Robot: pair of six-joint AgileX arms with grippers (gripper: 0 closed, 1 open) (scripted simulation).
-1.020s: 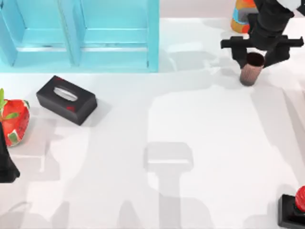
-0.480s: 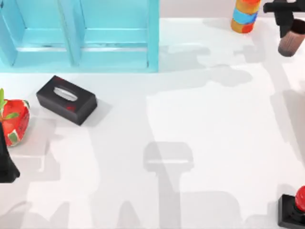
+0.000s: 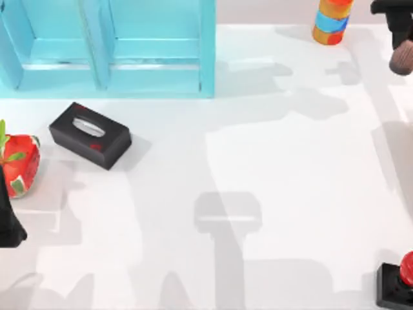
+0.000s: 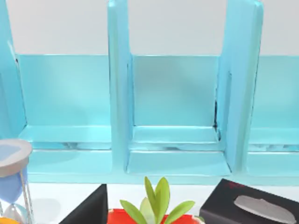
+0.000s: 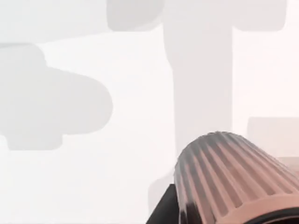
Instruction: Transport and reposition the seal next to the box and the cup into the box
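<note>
Red-knobbed, the one seal sits untouched at the frame's lower right tabletop, well apart from the one cyan box at upper left. Left gripper is parked at left edge; closure: cannot tell. Right gripper, upper right, grasps the one cup aloft, in transit rightward, away from the box.

Seal far right of box
</note>
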